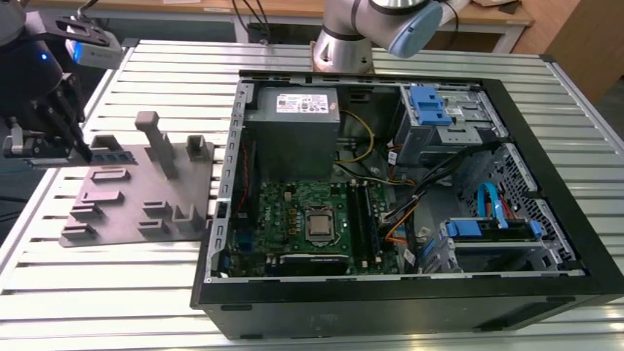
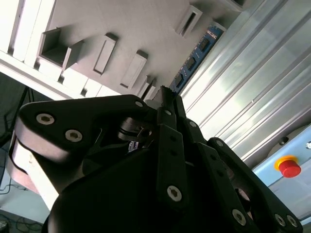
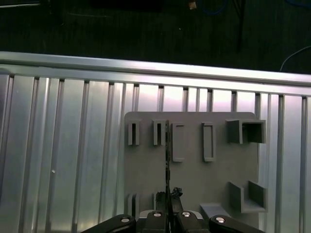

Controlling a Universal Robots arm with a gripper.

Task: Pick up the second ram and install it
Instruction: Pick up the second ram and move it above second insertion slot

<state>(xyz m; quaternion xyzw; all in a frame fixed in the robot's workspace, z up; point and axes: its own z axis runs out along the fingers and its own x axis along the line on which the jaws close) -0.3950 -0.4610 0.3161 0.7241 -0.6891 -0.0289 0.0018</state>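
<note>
The second ram is a narrow dark blue-green strip held in the air above the far end of the grey slotted tray, on the exterior view's left. My gripper holds the strip near its middle, its black fingers closed on it. In the second wrist view the fingertips of the gripper meet on the ram, which runs along the tray edge. The first wrist view shows the ram edge-on as a thin dark line running into the gripper, over the tray.
An open computer case lies right of the tray, with the green motherboard and its long memory slots inside. A tall grey post rises from the tray. The arm's base stands behind the case. A red stop button sits off the table.
</note>
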